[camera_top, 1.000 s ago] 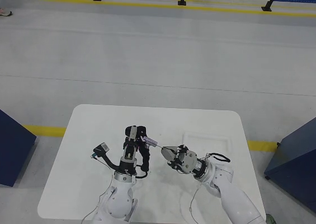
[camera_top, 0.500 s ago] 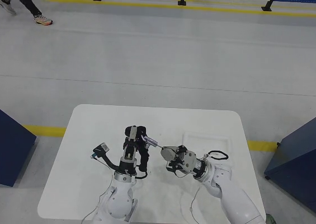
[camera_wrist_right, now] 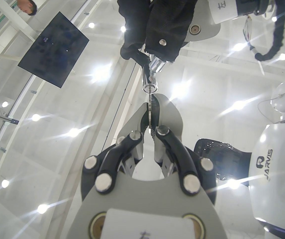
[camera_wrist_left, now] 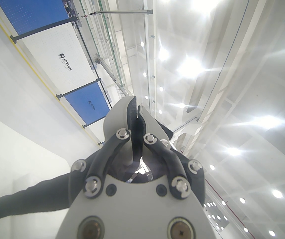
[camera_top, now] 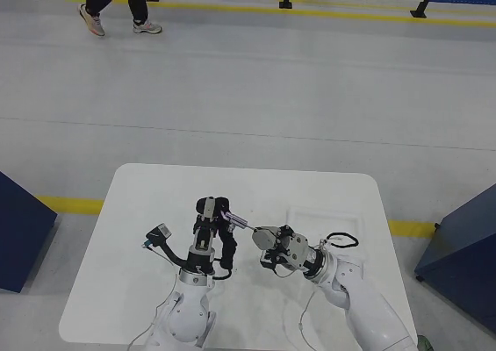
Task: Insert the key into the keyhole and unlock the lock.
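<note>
A: Right, biggest first: we have the white table (camera_top: 133,202), rounded corners, with both arms over its near half.
B: Same here. We see the left gripper (camera_top: 222,214) near the middle of the table, fingers sleeved in black fabric and clamped on the lock (camera_wrist_right: 152,75).
A: In its own wrist view we see those pads pressed almost together, with only a narrow slit between them.
B: Right gripper (camera_wrist_right: 152,104) sits just beside it, facing it tip to tip. We read its fingers as narrow, pinching the key (camera_wrist_right: 149,111) flat between the pads.
A: Lock is a small silver cylinder. It sticks out of the left fingers toward the right gripper and is held off the table.
B: Key is thin metal, edge-on to the right wrist camera. Its blade lines up with the cylinder's axis.
A: We see the key's tip meeting the lock's end face, so key and lock touch.
B: How deep the blade sits inside the lock, we can't tell.
</note>
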